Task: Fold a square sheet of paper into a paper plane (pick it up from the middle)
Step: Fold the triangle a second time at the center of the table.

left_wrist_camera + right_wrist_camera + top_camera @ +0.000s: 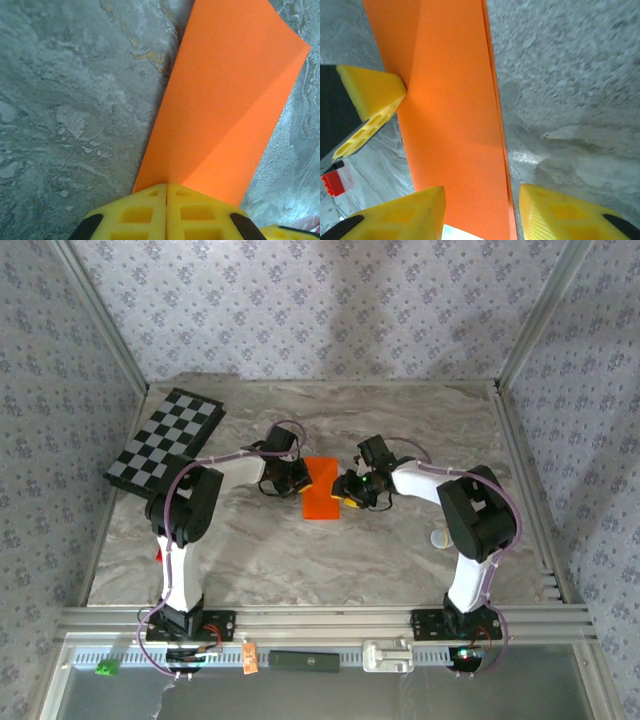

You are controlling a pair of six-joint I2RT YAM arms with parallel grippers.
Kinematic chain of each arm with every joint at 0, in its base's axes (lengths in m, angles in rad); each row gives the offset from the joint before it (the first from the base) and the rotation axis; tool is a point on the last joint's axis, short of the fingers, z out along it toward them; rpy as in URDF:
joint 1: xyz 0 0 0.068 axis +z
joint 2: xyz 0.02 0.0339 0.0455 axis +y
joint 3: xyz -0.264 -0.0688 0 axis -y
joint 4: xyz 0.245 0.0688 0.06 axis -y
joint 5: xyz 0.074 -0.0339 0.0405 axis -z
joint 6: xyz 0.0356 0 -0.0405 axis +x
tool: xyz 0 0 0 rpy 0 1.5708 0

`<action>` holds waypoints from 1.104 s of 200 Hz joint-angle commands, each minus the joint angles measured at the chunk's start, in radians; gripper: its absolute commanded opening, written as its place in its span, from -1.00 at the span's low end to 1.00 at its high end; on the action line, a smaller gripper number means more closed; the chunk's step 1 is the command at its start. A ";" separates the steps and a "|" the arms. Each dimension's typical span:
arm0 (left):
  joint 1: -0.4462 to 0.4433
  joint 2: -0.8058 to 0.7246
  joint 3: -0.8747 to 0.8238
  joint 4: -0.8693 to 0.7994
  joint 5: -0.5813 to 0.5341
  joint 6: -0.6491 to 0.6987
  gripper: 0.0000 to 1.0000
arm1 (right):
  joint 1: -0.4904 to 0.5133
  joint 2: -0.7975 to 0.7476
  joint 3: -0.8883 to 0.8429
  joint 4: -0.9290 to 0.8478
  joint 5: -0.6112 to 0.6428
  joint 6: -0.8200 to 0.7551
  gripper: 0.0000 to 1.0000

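**Item:** square sheet of paper (322,489), bright orange, creased, part folded.

**Location:** middle of the grey marbled surface (300,560), between the two pincers and well apart from the checkerboard (167,440) at the far left corner.

**Left pincer** (297,480): at the sheet's left edge. In the left wrist view the pincer (166,192) has its yellow fingers pressed together, tips meeting at one seam, and the sheet (225,100) fans out and away from those tips. Its near edge looks nipped between them.

**Right pincer** (347,490): at the sheet's right edge. In the right wrist view the pincer (482,192) stands partly open with its fingers (560,215) apart. The folded strip of the sheet (455,125) runs down into the gap. No clamping shows.

**Contact noted:** in the right wrist view a yellow fingertip (372,95) of the left pincer touches the sheet's far side.
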 commanded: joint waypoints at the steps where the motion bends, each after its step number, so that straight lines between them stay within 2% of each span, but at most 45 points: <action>1: -0.005 0.009 -0.042 -0.064 -0.034 -0.039 -0.86 | 0.008 0.002 -0.022 -0.047 -0.024 0.000 -0.12; 65: -0.005 0.012 -0.063 -0.039 -0.032 -0.048 -0.87 | 0.033 -0.017 -0.036 -0.103 -0.014 -0.029 -0.12; 168: -0.002 0.009 -0.077 -0.032 -0.031 -0.051 -0.87 | 0.064 -0.033 -0.014 -0.141 -0.018 -0.062 -0.24; 221: 0.001 0.009 -0.079 -0.033 -0.031 -0.051 -0.86 | 0.063 -0.054 -0.031 -0.094 -0.038 -0.051 -0.29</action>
